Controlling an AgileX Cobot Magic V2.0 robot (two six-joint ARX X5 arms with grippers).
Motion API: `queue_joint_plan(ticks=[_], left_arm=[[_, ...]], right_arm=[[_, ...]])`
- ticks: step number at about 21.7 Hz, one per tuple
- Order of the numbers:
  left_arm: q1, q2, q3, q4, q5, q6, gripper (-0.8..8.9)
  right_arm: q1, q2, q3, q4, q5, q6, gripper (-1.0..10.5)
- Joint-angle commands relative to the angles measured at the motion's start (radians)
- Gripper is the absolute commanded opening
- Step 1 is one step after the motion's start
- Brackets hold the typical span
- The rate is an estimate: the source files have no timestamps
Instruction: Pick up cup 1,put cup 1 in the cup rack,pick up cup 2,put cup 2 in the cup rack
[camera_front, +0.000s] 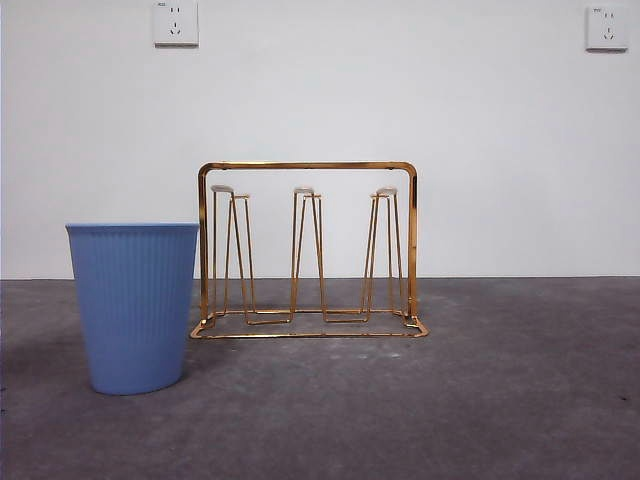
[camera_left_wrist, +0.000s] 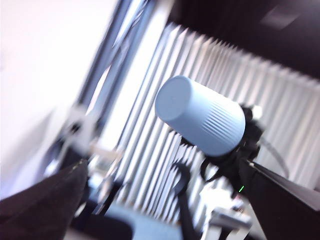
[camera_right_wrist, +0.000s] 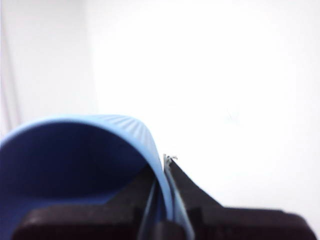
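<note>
Front view: the cup rack (camera_front: 308, 250), a gold wire frame with pale-tipped upright prongs, stands at centre frame on the grey surface (camera_front: 500, 400); its prongs carry nothing. A ribbed blue cup (camera_front: 133, 305) stands upright at lower left of the frame, just beside the rack's left post. Right wrist view: the right gripper (camera_right_wrist: 167, 200) has its jaws closed on the rim of a second blue cup (camera_right_wrist: 75, 165) (one jaw inside, one outside the wall). Left wrist view: the left gripper (camera_left_wrist: 165, 200) has its jaws spread apart, holding nothing; the gripped cup (camera_left_wrist: 200, 115) appears at centre right of the frame, held aloft.
</note>
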Motion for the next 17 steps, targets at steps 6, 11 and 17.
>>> queue_joint_plan(ticks=[6, 11, 17], left_arm=[[-0.254, 0.17, 0.004, 0.382, -0.162, -0.053, 6.88], [-0.332, 0.27, 0.004, 0.571, -0.264, -0.047, 6.88], [-0.355, 0.353, 0.004, 0.713, -0.359, -0.039, 6.88]], right_arm=[[0.001, 0.032, -0.009, 0.182, -0.087, 0.069, -0.1], [0.001, 0.085, -0.009, 0.247, -0.135, 0.108, -0.1], [0.001, 0.148, -0.009, 0.278, -0.166, 0.123, -0.1]])
